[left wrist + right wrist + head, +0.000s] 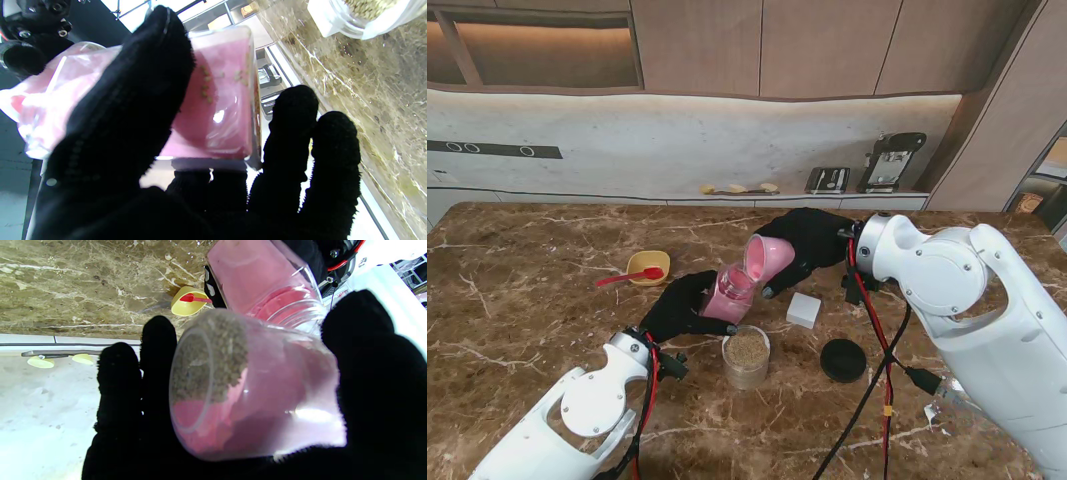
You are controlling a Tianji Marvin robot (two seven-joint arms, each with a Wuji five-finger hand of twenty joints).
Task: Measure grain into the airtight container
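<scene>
The left robot hand [677, 308] is clamped on a clear, pink-tinted square jar [727, 294] tilted above the middle of the brown marble bench [527, 330]. The right robot hand [812, 240] grips a pink plastic measuring cup [767, 258] holding brown grain, tipped at the jar's mouth. A round clear container of grain [746, 356] stands just nearer to me, beside a black round lid [843, 360].

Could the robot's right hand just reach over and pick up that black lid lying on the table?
Probably not yet: the black lid lies unobstructed beside the right arm, but the right hand is shut on the pink cup of grain.
</scene>
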